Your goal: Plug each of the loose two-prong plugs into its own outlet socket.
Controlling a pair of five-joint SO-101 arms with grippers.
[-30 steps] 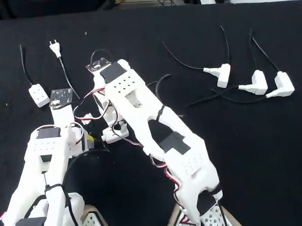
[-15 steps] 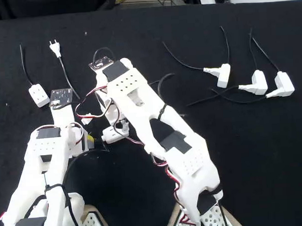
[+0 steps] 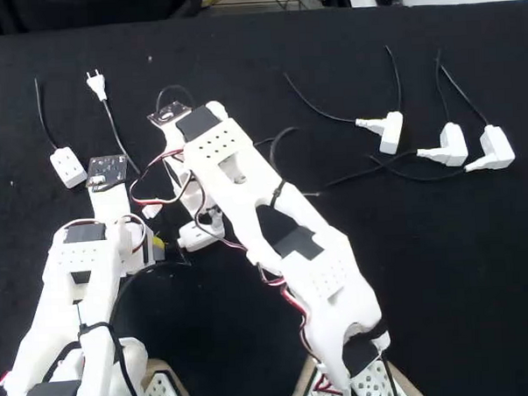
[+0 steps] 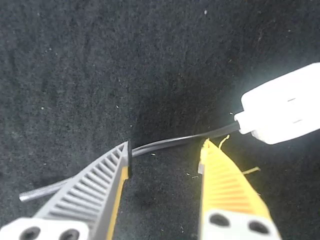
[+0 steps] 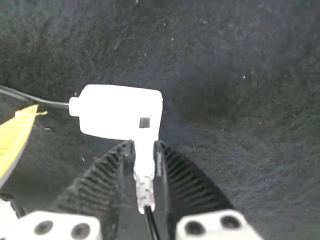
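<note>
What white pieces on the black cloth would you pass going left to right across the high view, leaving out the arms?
Square white socket block → small white two-prong plug → white socket block between the arms → first white L-shaped piece → second L-shaped piece → third L-shaped piece.

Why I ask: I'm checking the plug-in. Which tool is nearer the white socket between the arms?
Right. The right tool grips the plug right against the socket; the left tool straddles the socket's cable, just short of it.

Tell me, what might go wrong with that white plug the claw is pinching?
The right gripper pinches the plug by its narrow neck, so it might twist or slip against the socket block. The left gripper stands open astride the block's cable, so the block could slide when pushed.
</note>
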